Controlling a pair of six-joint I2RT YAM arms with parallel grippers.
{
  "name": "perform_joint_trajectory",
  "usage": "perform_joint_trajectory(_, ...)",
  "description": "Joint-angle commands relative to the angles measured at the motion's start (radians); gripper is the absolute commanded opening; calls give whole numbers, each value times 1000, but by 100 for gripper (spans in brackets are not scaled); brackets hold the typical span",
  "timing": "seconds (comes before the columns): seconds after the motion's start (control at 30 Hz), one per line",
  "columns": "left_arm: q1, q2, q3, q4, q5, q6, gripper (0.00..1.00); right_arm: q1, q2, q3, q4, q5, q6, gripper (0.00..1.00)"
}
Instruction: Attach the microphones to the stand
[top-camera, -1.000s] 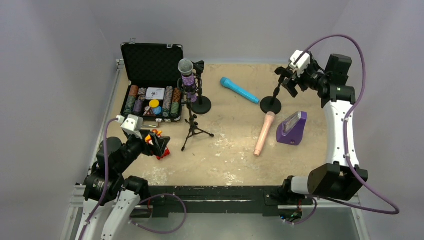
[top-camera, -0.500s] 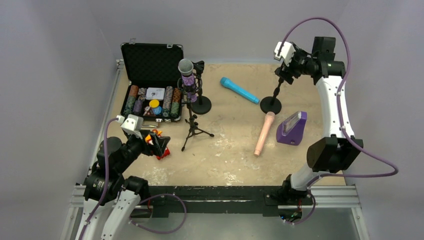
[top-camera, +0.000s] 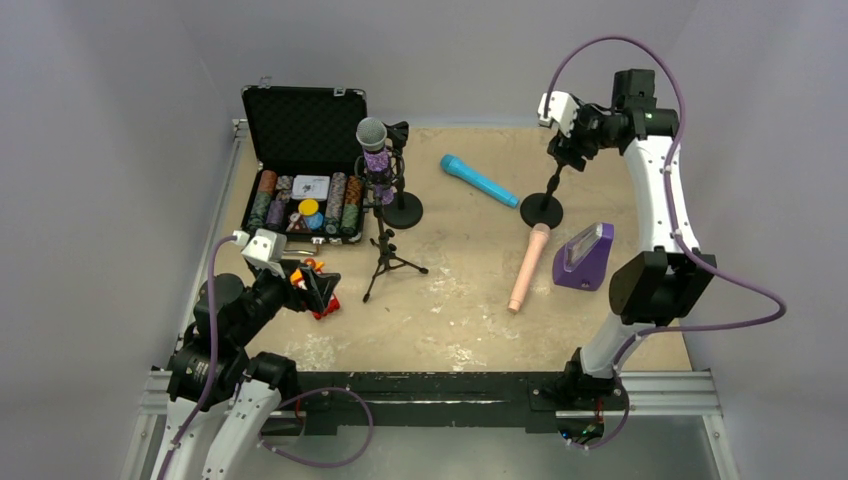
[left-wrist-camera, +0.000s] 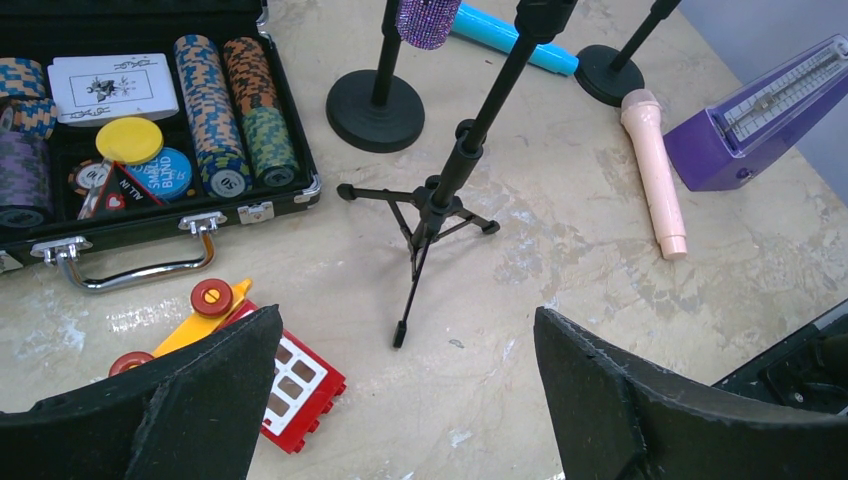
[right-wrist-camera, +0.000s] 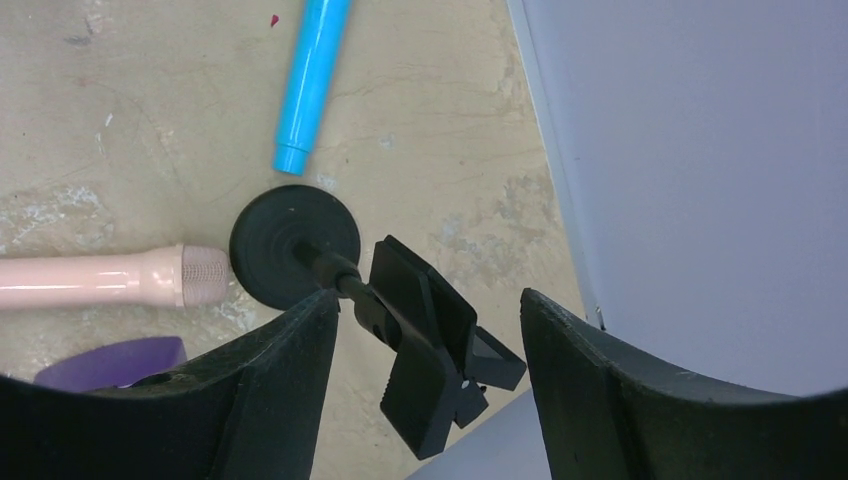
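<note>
- The right gripper (right-wrist-camera: 425, 310) is now brought over the round-base stand (right-wrist-camera: 294, 245); its jaws are narrowed, not shut, either side of the clip (right-wrist-camera: 430, 340).
- The pink microphone (top-camera: 528, 267) and blue microphone (top-camera: 480, 181) are seen lying beside that stand, unattached.
- The left gripper (left-wrist-camera: 400, 330) is held wide open, empty.

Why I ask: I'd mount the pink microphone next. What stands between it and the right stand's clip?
Nothing on the table: the pink microphone lies with its head beside that stand's base. But the right gripper sits open around the clip itself.
</note>
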Motion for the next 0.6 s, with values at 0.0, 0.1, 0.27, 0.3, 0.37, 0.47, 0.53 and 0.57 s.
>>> perform_joint_trajectory(0.0,1,7,-3,23,-13,20,99,6,27,70,-59,16,-55,69)
perform_joint_trajectory(0.1,1,8,-3,21,-15,18,99,6,40,84,-78,9,-80,66)
perform_joint_trajectory(0.27,1,9,-3,21,-18,17,99,6,51,95,-103,3,-118,51)
perform_joint_trajectory(0.3,1,9,-3,22,-18,17,99,6,53,103,-111,-2,-125,47)
perform_joint_trajectory(0.37,1,11,-3,22,-18,17,99,6,56,107,-125,-12,-137,38)
perform_joint_trajectory(0.47,1,14,-3,21,-18,17,99,6,55,113,-137,-26,-155,32)
perform_joint_trajectory(0.53,1,15,-3,21,-19,17,99,6,55,120,-145,-36,-162,27)
perform_joint_trajectory(0.57,1,16,-3,21,-19,17,99,6,55,122,-147,-41,-164,25)
